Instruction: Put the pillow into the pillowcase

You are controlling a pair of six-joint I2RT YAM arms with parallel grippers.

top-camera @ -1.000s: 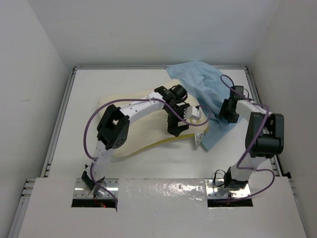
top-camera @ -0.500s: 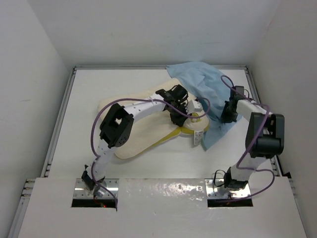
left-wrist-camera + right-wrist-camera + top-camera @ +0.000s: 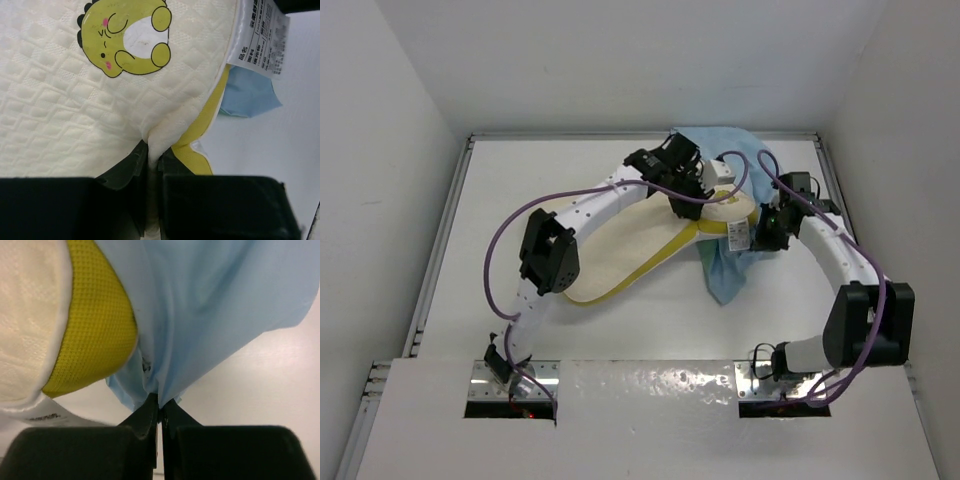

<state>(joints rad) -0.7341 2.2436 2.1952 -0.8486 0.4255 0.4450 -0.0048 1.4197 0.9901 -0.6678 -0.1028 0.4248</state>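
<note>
As both arms are reaching toward the far right of the bench (image 3: 520, 180): the task is sitting at an early, lining-up stage.
Left end effector (image 3: 152, 156): its jaws are closing to a narrow gap on a pinched-up ridge of the pillow (image 3: 620, 255), right at the edge seam beside the yellow band (image 3: 196, 150).
Right end effector (image 3: 160, 407): its jaws are pressing together on a gathered fold of the pillowcase (image 3: 215, 300), light blue face showing.
Pillow, position: it is lying diagonally across the middle of the bench, its end with the tag (image 3: 260, 37) and the cartoon logo (image 3: 125, 35) resting against and partly over the pillowcase.
Pillowcase, position: it is lying bunched at the far right, part behind the pillow's end and part hanging out in front of it; its mouth is not showing in any view.
Done so far: each arm is gripping its own item, and the two items are touching.
Left to do: none of the pillow is appearing inside the fabric, so opening the mouth, feeding the pillow's end in and drawing the pillowcase along the whole length are all, judging by these views, waiting.
</note>
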